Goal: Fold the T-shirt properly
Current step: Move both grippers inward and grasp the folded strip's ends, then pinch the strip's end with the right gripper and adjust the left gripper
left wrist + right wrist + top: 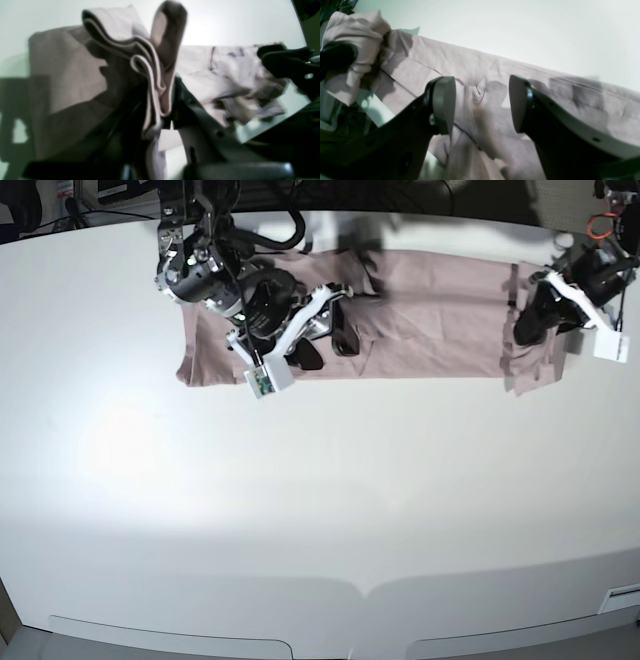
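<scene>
The mauve-pink T-shirt (430, 320) lies as a long folded strip along the far side of the white table (300, 510). My left gripper (530, 322) is at the strip's right end, shut on several bunched layers of the shirt (140, 65), which stand up between its jaws (165, 117). My right gripper (328, 348) hovers open over the left part of the strip. In the right wrist view its fingers (443, 105) stand wide apart just above wrinkled fabric (480, 75) and hold nothing; the gripper (482, 105) is empty.
The shirt lies close to the table's far edge (400, 220), with dark cables and equipment (300, 195) behind it. The other gripper (285, 62) shows at the right of the left wrist view.
</scene>
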Available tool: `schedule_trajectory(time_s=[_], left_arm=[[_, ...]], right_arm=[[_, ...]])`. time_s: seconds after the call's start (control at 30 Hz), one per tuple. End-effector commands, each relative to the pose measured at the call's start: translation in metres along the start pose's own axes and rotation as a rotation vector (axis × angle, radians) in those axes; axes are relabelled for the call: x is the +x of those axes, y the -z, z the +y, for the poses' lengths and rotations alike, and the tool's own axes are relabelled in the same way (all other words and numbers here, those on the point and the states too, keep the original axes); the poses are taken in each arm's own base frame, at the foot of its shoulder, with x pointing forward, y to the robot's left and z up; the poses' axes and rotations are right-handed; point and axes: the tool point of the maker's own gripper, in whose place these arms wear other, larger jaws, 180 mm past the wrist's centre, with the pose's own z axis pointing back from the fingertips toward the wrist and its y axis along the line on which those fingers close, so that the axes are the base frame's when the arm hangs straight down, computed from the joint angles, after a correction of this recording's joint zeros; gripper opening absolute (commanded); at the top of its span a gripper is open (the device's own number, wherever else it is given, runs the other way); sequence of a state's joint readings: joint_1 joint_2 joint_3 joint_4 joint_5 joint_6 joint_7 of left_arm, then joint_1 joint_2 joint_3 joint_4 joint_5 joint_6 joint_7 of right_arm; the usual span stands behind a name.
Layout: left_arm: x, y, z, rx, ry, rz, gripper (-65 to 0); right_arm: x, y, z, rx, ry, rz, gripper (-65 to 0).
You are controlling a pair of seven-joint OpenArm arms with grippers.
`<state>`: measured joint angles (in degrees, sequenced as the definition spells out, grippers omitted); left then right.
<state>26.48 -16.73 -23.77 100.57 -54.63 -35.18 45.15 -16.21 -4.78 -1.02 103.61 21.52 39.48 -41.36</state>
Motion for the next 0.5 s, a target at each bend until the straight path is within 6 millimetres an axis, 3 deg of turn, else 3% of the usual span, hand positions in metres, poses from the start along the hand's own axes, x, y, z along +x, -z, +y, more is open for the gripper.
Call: schedule_trajectory(time_s=[0.0, 0.17, 0.33, 0.47], left_arm=[[0.012, 0.001, -0.007, -0.010, 0.024, -0.043, -65.0], [-0.001, 0.023, -0.009, 0.055, 0.048, -0.028, -65.0], [-0.001, 0.038, -0.014, 0.077, 0.062, -0.025, -65.0], [-0.017, 0.046, -0.029, 0.030, 0.061, 0.026, -65.0]], right_arm=[[0.014, -0.001, 0.005, 0.019, -0.010, -0.054, -31.2], [0.015, -0.001, 0.005, 0.019, -0.010, -0.055, -31.2], [0.018, -0.001, 0.004, 0.018, -0.016, -0.060, -31.2], [0.021, 0.000, 0.003, 0.018, -0.022, -0.067, -31.2]])
